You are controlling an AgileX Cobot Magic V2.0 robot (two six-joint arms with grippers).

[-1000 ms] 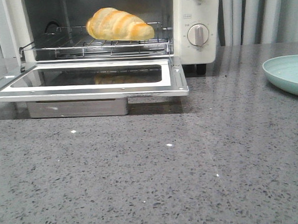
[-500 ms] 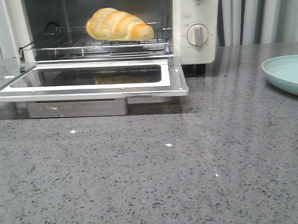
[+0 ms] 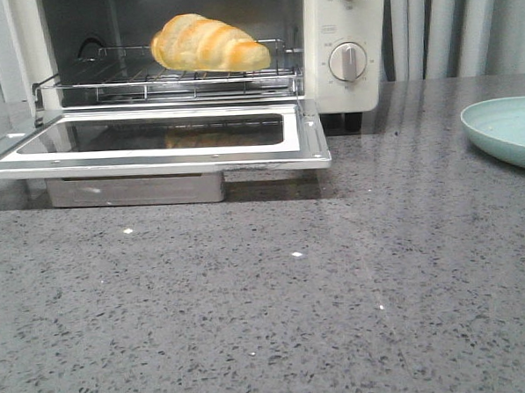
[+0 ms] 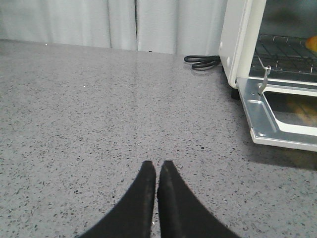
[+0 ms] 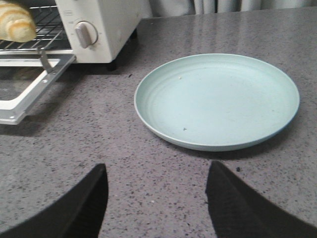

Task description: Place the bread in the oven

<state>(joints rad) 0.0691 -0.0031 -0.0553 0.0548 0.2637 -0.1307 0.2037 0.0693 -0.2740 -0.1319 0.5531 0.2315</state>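
Front view: the bread lies on the wire rack inside the Toshiba toaster oven, toward the rack's right half, with the drop-down door lying flat and open. Neither pincer shows here. Since the rack is drawn partly forward, my guess is that a careless door closing could jolt it and roll the bread off.

Left wrist view: the left pincer has its fingertips pressed together, holding nothing, low over the bare countertop. The oven's door corner lies ahead of it and off to one side, well apart. A black cord rests beyond, by the oven's side; a wide swing could snag it.

Right wrist view: the right pincer stands spread wide and empty. A pale green plate sits just ahead of its fingers; reaching forward low risks shoving it.
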